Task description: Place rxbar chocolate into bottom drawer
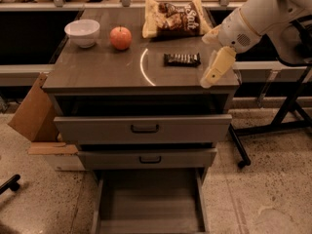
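Desk [97, 72], seen from the front: three grey drawers, with the bottom drawer [148, 204] pulled out and its floor bare. My end effector [214, 69] hangs over the desk's front right corner, pointing down; it is apart, and it holds nothing I can see. Chip bag [174, 18] at the back edge, right of centre. White bowl [82, 32] near the back left corner, apple [120, 37] just beside it. The rxbar chocolate [182, 59] lies flat in front of the chip bag, near my end effector but apart from it.
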